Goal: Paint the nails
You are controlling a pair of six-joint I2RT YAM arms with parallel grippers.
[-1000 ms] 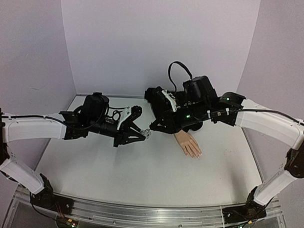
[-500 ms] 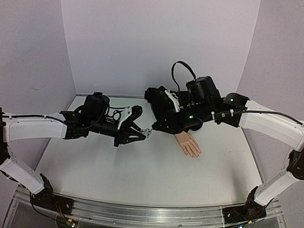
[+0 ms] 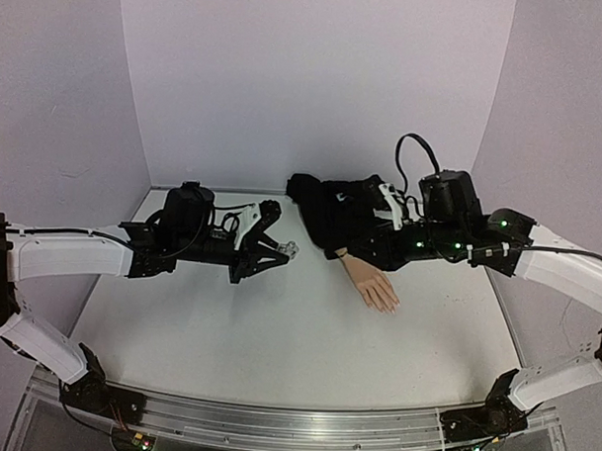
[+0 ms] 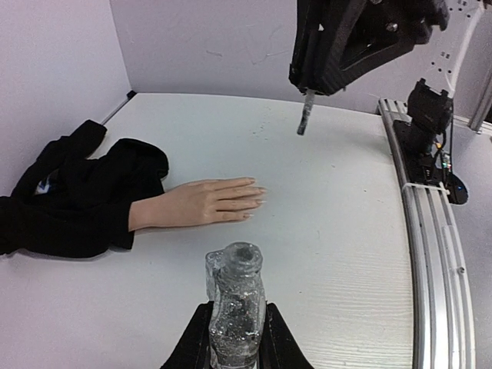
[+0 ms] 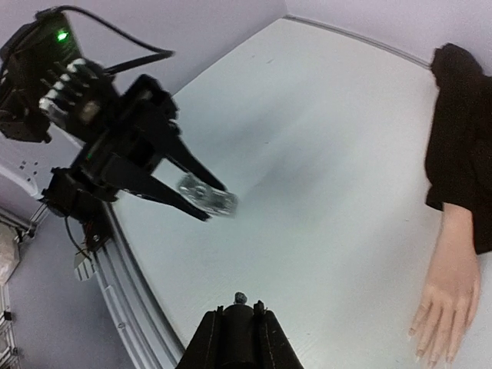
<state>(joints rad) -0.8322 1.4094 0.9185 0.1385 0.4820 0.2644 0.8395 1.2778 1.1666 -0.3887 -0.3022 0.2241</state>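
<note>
left gripper point(image 4: 234, 332) grasping open glitter bottle point(image 4: 234, 284) | right gripper point(image 5: 236, 317) clenched on brush cap point(image 5: 237, 338) | advice: descend steadily over mannequin hand point(image 4: 201, 204), stroke nails point(image 4: 258, 197) lightly

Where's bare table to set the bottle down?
Bare table across the near half, up to the mannequin hand; the bottle fits there. Crowded far middle: black sleeve, right pincer with the brush overhead.
</note>
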